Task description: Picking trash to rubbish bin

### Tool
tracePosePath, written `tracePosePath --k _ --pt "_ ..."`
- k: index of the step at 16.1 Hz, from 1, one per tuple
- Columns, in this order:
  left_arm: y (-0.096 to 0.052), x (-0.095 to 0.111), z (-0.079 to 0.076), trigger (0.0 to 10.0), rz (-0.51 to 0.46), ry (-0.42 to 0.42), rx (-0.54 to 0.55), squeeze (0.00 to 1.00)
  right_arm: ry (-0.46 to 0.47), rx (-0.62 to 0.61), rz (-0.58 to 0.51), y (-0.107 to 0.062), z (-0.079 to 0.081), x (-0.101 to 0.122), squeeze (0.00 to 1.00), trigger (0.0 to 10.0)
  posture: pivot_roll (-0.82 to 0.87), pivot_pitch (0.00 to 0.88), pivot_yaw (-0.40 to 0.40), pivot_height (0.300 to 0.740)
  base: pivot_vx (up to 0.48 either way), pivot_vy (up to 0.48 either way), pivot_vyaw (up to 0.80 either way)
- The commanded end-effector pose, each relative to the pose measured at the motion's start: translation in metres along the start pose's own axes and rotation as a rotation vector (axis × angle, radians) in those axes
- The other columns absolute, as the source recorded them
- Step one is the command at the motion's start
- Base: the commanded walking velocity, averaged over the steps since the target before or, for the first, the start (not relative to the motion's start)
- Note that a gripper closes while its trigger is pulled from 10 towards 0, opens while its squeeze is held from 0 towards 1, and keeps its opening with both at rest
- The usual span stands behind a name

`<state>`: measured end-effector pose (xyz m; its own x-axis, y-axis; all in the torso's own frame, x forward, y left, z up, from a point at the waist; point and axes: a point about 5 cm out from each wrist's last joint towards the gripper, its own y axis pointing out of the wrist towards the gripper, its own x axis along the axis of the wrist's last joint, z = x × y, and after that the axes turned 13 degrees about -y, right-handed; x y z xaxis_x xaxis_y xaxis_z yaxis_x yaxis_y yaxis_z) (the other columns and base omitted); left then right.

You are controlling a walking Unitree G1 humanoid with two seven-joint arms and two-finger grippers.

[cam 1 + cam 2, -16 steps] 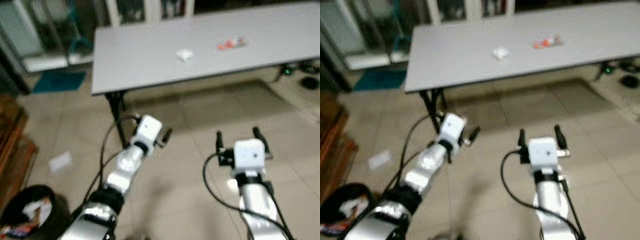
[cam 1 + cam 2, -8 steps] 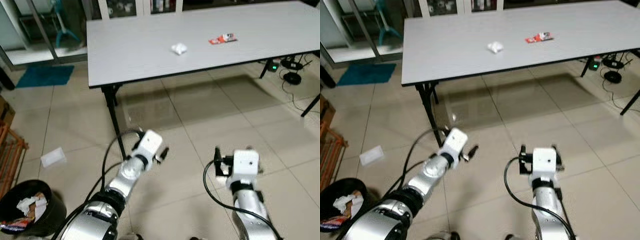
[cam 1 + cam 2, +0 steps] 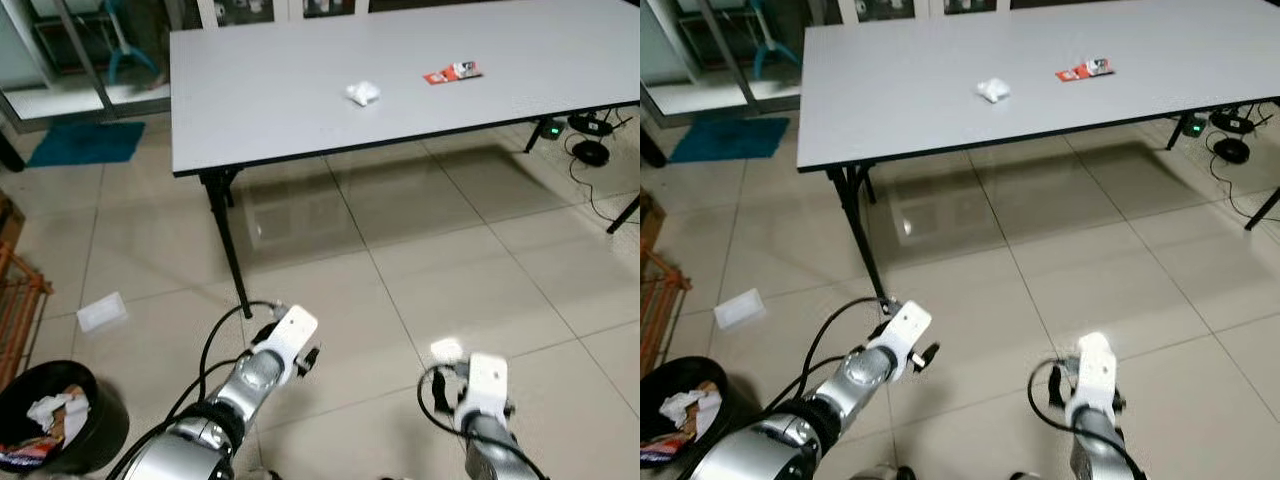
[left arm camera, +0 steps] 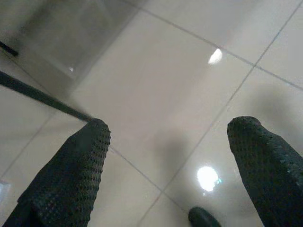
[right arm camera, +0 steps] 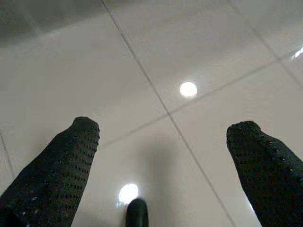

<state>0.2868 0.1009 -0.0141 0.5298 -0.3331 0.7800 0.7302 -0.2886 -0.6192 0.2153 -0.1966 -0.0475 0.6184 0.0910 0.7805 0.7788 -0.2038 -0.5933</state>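
Both dimpled black claws, left claw and right claw, gape apart over glossy floor tiles.

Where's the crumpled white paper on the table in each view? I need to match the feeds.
Left eye view: crumpled white paper upper middle, on the grey table.
Right eye view: same paper, slightly further left in the picture.
Left wrist view: floor tiles beyond the gripper's fingers, no paper.
Right wrist view: floor tiles, no paper.
Shared landmark: red wrapper on the table, to the paper's right in both eye views.
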Motion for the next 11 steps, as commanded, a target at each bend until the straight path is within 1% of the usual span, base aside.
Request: tracePosePath --k 1,2,3,4,5,6,8,9,10,11 --pt "-0.004 -0.02 0.0 10.0 0.082 -0.009 0.001 0.0 0.059 0.02 0.053 -0.001 0.001 -0.015 0.0 10.0 0.05 0.04 -0.008 0.74 0.0 0.0 0.0" --pt "-0.004 -0.024 0.001 10.0 0.096 -0.011 0.0 0.0 0.069 0.028 0.066 -0.002 0.002 -0.018 0.0 10.0 0.05 0.039 -0.01 0.74 0.0 0.0 0.0" --pt "-0.007 -0.033 0.004 10.0 0.132 0.009 0.002 0.0 0.088 0.049 0.091 -0.003 0.005 -0.025 0.0 10.0 0.05 0.039 -0.012 0.74 0.0 0.0 0.0" --pt "-0.01 -0.041 0.007 10.0 0.16 0.011 0.003 0.0 0.094 0.069 0.104 -0.004 0.009 -0.029 0.0 10.0 0.05 0.038 -0.014 0.74 0.0 0.0 0.0" --pt "-0.012 -0.046 0.01 10.0 0.174 -0.009 0.008 0.0 0.074 0.07 0.099 -0.004 0.01 -0.029 0.0 10.0 0.05 0.038 -0.016 0.74 0.0 0.0 0.0" --pt "-0.013 -0.048 0.012 10.0 0.183 -0.049 0.008 0.0 0.057 0.069 0.087 -0.003 0.01 -0.028 0.0 10.0 0.05 0.037 -0.017 0.74 0.0 0.0 0.0" --pt "-0.015 -0.053 0.014 10.0 0.191 -0.057 0.003 0.0 0.067 0.084 0.09 -0.003 0.013 -0.028 0.0 10.0 0.05 0.034 -0.018 0.74 0.0 0.0 0.0" --pt "-0.015 -0.054 0.012 10.0 0.197 -0.067 -0.012 0.0 0.039 0.08 0.078 -0.003 0.012 -0.027 0.0 10.0 0.05 0.035 -0.02 0.74 0.0 0.0 0.0" --pt "-0.015 -0.054 0.012 10.0 0.195 -0.068 -0.01 0.0 -0.013 0.072 0.062 -0.003 0.011 -0.027 0.0 10.0 0.06 0.033 -0.023 0.74 0.0 0.0 0.0" --pt "-0.015 -0.054 0.012 10.0 0.191 -0.063 -0.006 0.0 -0.022 0.065 0.064 -0.004 0.011 -0.028 0.0 10.0 0.06 0.032 -0.024 0.74 0.0 0.0 0.0"
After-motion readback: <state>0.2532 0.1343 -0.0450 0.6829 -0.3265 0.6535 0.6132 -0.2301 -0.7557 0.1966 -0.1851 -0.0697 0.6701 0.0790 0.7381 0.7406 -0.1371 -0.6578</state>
